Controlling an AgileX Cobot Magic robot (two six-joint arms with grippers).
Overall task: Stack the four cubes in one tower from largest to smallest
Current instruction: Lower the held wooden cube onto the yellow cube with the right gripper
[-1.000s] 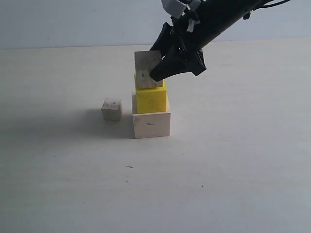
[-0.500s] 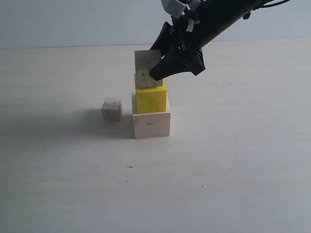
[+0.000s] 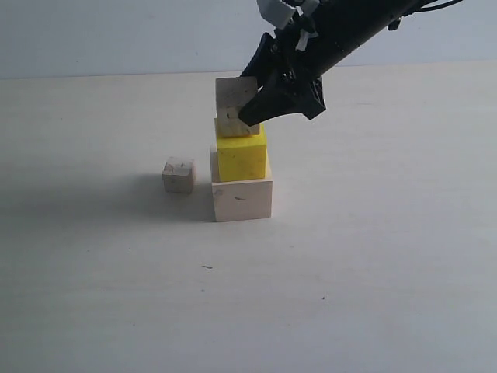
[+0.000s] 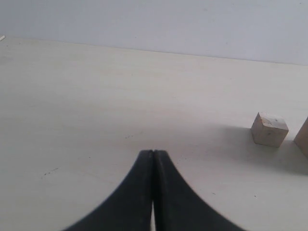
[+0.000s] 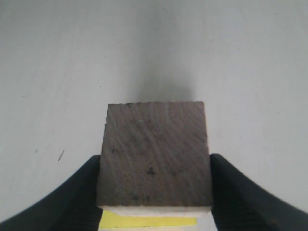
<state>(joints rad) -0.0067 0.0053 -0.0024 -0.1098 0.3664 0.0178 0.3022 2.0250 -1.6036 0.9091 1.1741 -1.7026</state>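
**Pale tabletop, cube tower: third tier in the pincer**

Setting: plain off-white tabletop (image 3: 373, 256) against a light wall (image 3: 116, 35).

Item 1: large pale wooden cube (image 3: 241, 199), base of the tower, flat on the tabletop.

Item 2: yellow cube (image 3: 241, 159), seated on item 1, roughly centred.

Item 3: speckled wooden cube (image 3: 231, 105), directly over the yellow cube and slightly tilted. Whether its underside rests on the yellow top or hangs just clear cannot be told.

Item 4: smallest cube (image 3: 178, 176), loose on the tabletop just beside the base.

Handling (judged): solid wood, light, rigid, not fragile. The flat, grainy faces should resist slipping. Best taken on two opposite side faces at mid-height, leaving the underside free for seating.

Right pincer (image 3: 250, 101): spread fairly wide, its two fingers pressed against opposite sides of item 3, gripping it.

Left pincer (image 4: 153, 159): fully closed, empty, high over bare tabletop, well apart from the tower.
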